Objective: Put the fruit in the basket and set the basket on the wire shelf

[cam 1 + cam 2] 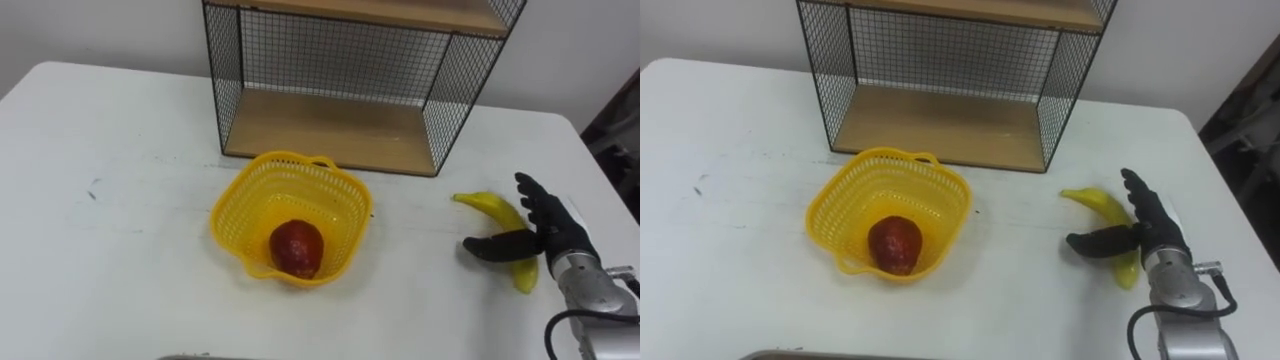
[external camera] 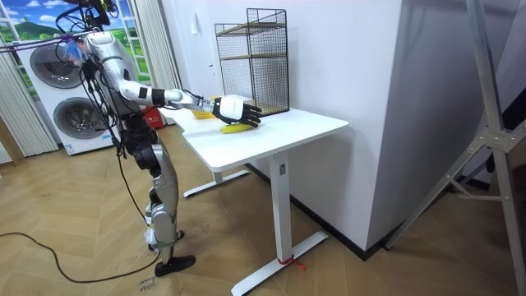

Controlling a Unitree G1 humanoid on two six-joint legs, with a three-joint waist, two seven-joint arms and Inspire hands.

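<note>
Roughly halfway: the red fruit (image 1: 297,247) is already in the yellow basket (image 1: 235,200) mid-desk (image 1: 120,200), right in front of the wire shelf (image 1: 330,130), but the banana (image 1: 493,209) lies near the desk's right edge under the right hand (image 1: 553,233), fingers spread and not yet clamped, and the basket isn't shelved.

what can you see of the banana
The banana is yellow, curved and unpeeled. It lies flat on the white table, right of the yellow basket and apart from it, in front of the wire shelf's right corner. One tapered end points left, the other toward the robot. The right hand rests over it, open: the dark thumb crosses its middle, the fingers lie straight along its right side.
</note>
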